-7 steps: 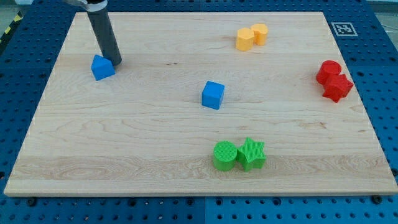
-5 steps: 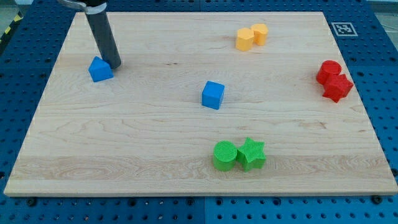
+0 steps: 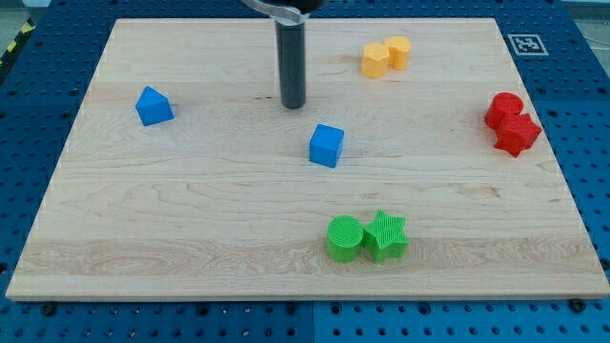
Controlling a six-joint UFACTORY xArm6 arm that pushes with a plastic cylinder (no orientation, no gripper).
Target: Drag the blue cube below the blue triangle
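The blue cube point(image 3: 326, 145) sits near the middle of the wooden board. The blue triangle point(image 3: 153, 105) lies at the view's upper left. My tip point(image 3: 293, 104) rests on the board just above and slightly left of the blue cube, a short gap apart from it. The tip is far to the right of the blue triangle. The rod rises straight to the view's top.
Two yellow blocks point(image 3: 385, 55) sit together at the top right. A red cylinder point(image 3: 502, 109) and a red star-like block point(image 3: 518, 133) touch at the right edge. A green cylinder point(image 3: 345, 237) and a green star point(image 3: 386, 235) sit together at the bottom centre.
My tip has left the blue triangle's right side and moved far right, to just above the blue cube. The triangle shifted slightly left earlier; the cube has not moved.
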